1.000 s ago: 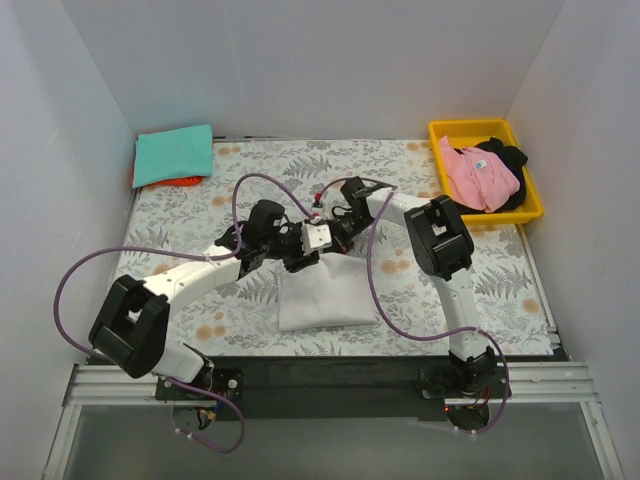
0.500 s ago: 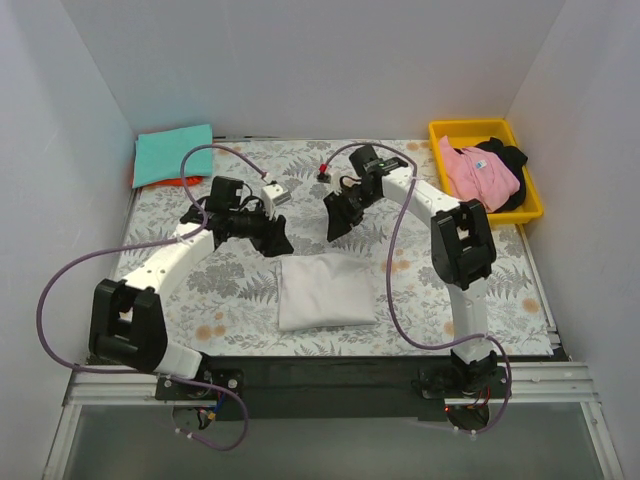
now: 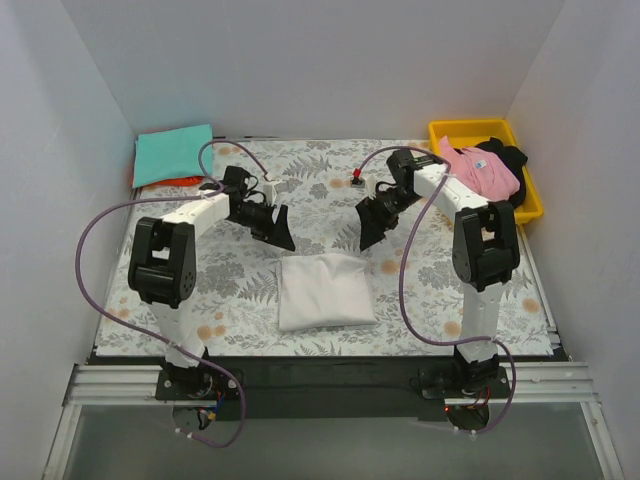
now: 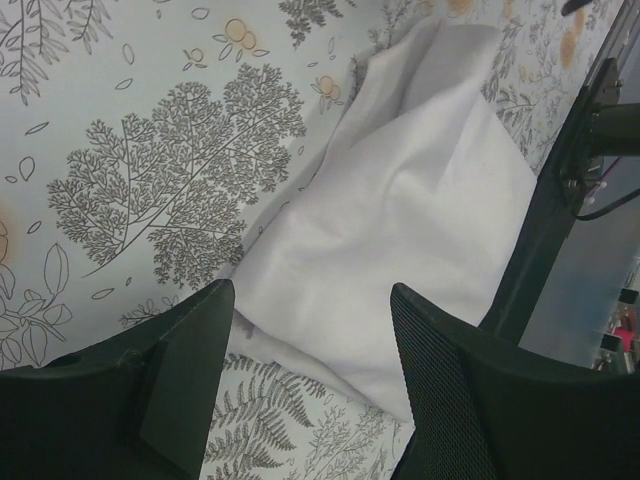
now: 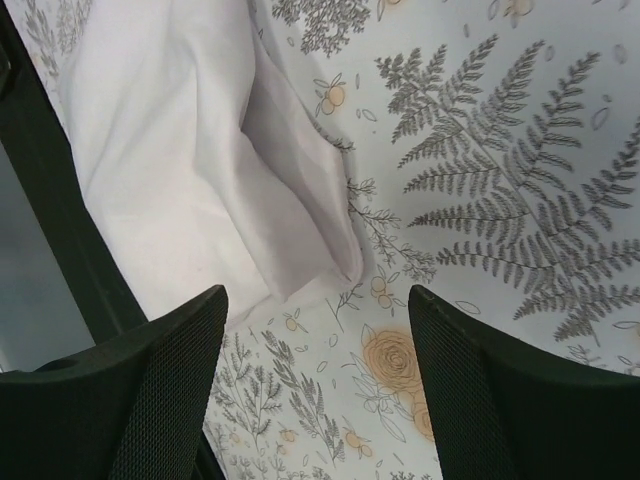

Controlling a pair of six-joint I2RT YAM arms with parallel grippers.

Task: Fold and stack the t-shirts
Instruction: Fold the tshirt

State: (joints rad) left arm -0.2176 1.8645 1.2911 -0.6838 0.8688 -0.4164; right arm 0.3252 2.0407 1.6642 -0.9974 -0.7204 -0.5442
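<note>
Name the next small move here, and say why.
Probably lower the left tool onto the left edge of the white t-shirt and grip it: that shirt lies folded, this tool and the right tool are open and empty, and the teal t-shirt lies far left to be stacked on.

No readable text, label, brand, number or sign shows in any of the three views.
</note>
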